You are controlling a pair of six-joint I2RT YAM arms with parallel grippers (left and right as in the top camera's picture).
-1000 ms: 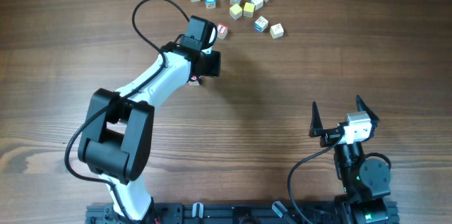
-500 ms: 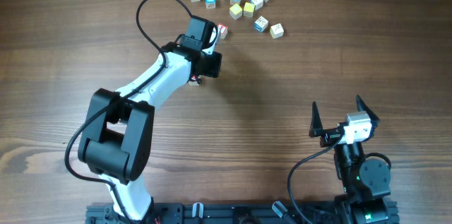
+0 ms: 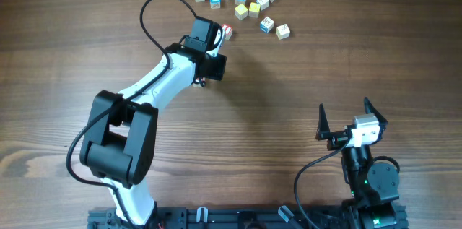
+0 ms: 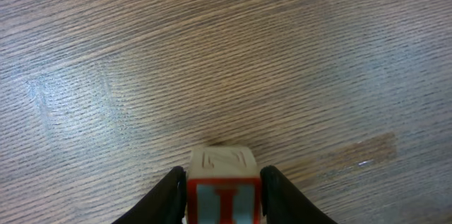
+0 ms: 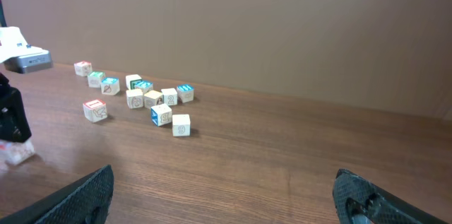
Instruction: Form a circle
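A small wooden cube with a red "I" on a light blue face (image 4: 222,197) rests on the wooden table (image 4: 226,54). My left gripper (image 4: 224,173) is opening slightly around it, one black finger against each side. From overhead, the left gripper (image 3: 208,68) is left of centre at the back and hides most of that cube (image 3: 199,81). No circle of cubes shows in any view. My right gripper (image 3: 345,117) stands open and empty near the front right, and its wrist view (image 5: 226,189) shows only bare wood between the fingers.
Several loose letter cubes (image 3: 249,5) with green, blue, yellow and plain faces lie scattered along the back edge, also seen as a cluster (image 5: 145,97). A red-lettered cube (image 3: 227,31) sits just right of the left wrist. The left arm's cable (image 3: 148,19) loops above it.
The left gripper stayed put with the cube between its fingers. The right arm has not moved.
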